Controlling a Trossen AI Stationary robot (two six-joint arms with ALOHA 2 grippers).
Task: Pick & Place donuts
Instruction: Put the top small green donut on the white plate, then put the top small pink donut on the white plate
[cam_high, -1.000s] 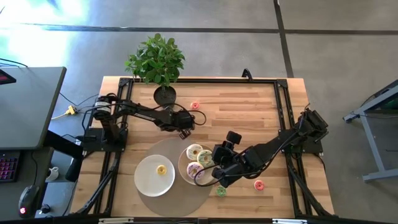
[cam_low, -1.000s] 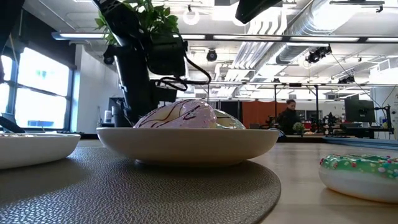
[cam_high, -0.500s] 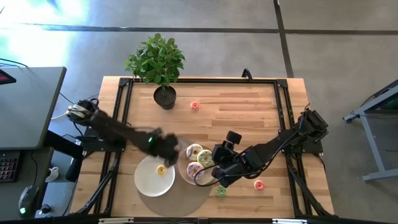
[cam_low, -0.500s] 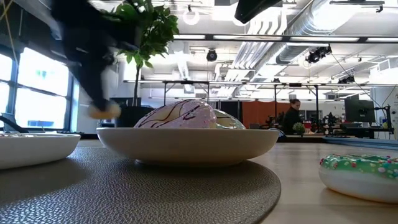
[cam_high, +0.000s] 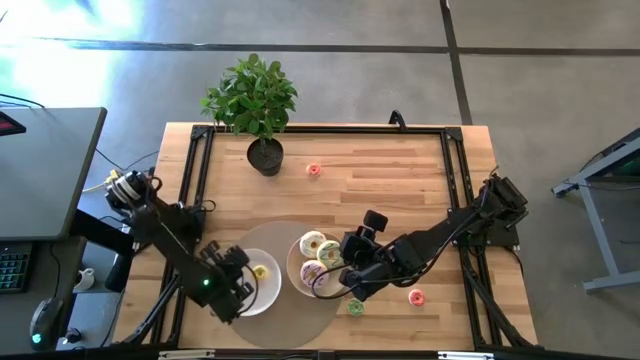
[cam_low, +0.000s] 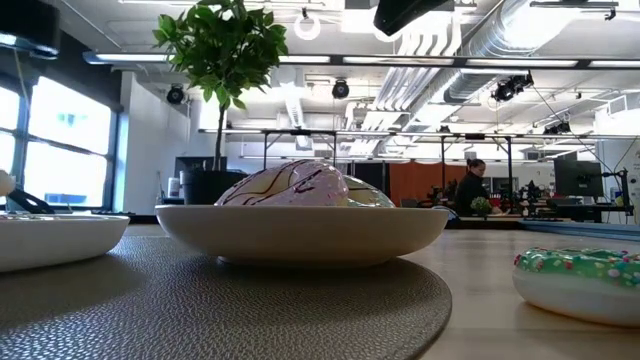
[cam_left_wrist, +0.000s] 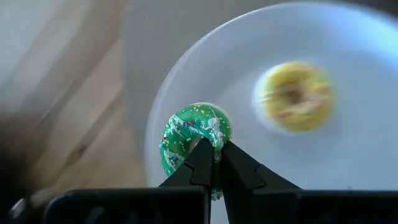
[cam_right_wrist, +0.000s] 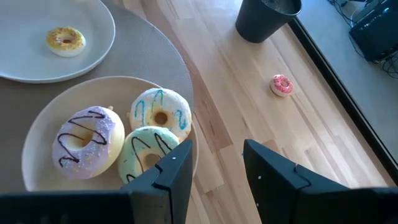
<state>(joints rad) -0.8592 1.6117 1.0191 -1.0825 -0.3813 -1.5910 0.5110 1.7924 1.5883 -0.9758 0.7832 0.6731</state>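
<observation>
Two white plates sit on a round grey mat (cam_high: 262, 320) on the slatted wooden table (cam_high: 400, 180) in the high view, with grey concrete floor all around. The left plate (cam_high: 268, 292), at about 8 o'clock from the table's middle, carries a tiny yellow donut (cam_high: 261, 272); the right plate (cam_high: 293, 270), at 6 o'clock, holds three iced donuts (cam_high: 318, 262). A potted plant (cam_high: 256, 105) stands at 11 o'clock, a small pink donut (cam_high: 313, 169) just beside it at 12. Another pink donut (cam_high: 416, 296) and a green one (cam_high: 355, 306) lie at 5 o'clock. The left gripper (cam_high: 232, 283) hangs over the left plate's outer edge; the right gripper (cam_high: 352, 277) hovers at the right plate's rim.

From the low view, an open hall with ceiling ducts lies behind, and a person (cam_low: 467, 188) stands far off.

At the left wrist, the fingers (cam_left_wrist: 200, 163) pinch a tiny green sprinkled donut (cam_left_wrist: 191, 132) above the plate's rim, the yellow one well apart.

At the right wrist, the fingers (cam_right_wrist: 175, 171) are spread, with nothing between them.
</observation>
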